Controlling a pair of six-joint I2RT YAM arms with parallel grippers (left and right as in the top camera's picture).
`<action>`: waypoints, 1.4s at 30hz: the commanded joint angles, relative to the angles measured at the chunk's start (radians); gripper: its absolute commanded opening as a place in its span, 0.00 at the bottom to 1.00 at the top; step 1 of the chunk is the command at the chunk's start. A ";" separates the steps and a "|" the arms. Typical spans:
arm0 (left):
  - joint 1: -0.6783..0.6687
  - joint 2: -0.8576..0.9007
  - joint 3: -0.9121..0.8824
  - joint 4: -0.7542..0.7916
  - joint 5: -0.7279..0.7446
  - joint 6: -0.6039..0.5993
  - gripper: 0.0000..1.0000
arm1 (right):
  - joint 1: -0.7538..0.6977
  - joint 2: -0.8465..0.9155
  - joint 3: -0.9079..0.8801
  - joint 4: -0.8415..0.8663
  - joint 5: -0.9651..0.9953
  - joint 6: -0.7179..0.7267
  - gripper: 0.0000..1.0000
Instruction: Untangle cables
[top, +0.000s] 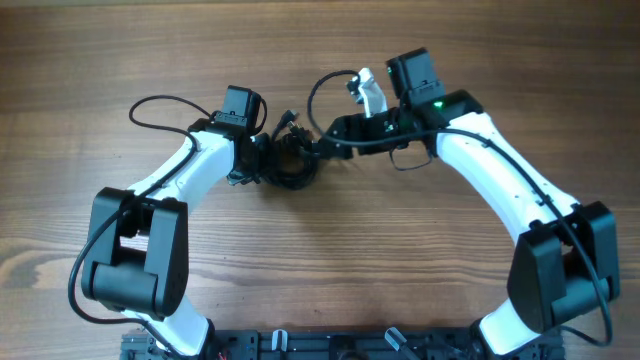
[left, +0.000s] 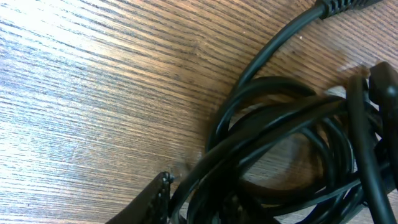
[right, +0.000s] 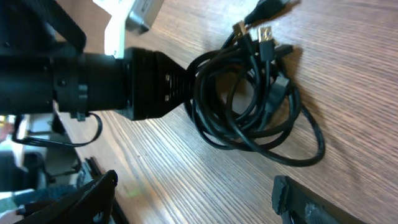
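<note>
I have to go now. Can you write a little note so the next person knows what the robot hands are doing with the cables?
Left hand: looks shut on the edge of the cables.
Right hand: open, near the bundle, holding nothing.
Cables: one tangled coil on the wooden table, with plugs sticking out on one side.
Done: no cable pulled free yet.
Left: draw each cable out and lay them apart.
</note>
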 joint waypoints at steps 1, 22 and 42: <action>-0.003 0.010 -0.013 0.006 -0.003 0.001 0.27 | 0.052 -0.007 0.007 0.013 0.090 -0.019 0.85; -0.003 0.010 -0.013 -0.027 0.085 0.269 0.15 | 0.090 -0.006 0.007 0.200 0.330 0.032 0.84; -0.003 0.010 -0.013 -0.020 0.152 0.328 0.64 | 0.119 0.150 0.001 0.177 0.257 -0.129 0.85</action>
